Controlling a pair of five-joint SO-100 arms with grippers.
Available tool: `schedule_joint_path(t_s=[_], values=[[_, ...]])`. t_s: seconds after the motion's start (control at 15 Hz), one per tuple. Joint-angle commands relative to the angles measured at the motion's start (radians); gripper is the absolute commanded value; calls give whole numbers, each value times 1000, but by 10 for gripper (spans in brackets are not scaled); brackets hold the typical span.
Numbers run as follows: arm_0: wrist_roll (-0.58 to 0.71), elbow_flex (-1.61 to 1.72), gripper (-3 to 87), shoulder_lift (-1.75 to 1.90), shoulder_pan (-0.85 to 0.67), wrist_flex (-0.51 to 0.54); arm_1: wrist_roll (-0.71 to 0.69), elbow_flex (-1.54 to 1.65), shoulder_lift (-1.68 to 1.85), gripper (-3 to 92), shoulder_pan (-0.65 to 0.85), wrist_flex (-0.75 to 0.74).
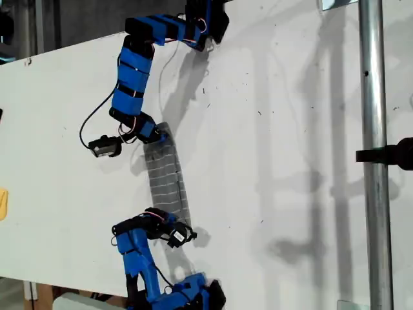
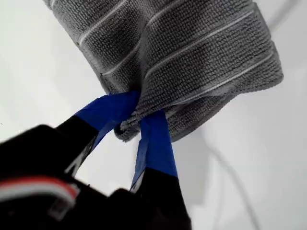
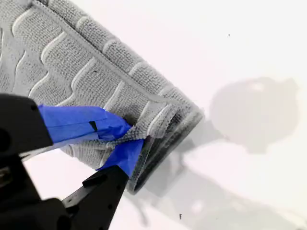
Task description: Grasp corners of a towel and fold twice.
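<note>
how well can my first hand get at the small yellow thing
Probably not yet: my first hand is shut on the towel, and the yellow thing lies well apart at the exterior view's left edge.

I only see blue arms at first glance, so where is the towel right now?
The towel lies as a narrow folded strip on the white table, left of centre in the exterior view, stretched between the two blue arms, whose grippers each pinch one end.
</note>
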Motion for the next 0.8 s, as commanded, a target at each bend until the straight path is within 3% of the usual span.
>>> schedule_joint_path(t_s=[0.0,0.2,0.33,0.53,0.73], values=[[-29,9,243,38,44,3,11,-5,11,22,-6,3],[-71,17,324,158,78,64,15,6,58,330,3,69],[-135,37,327,267,49,118,34,15,95,354,52,123],[-192,150,311,538,46,120,84,232,331,365,170,146],[-305,327,280,857,178,106,207,565,696,393,255,152]])
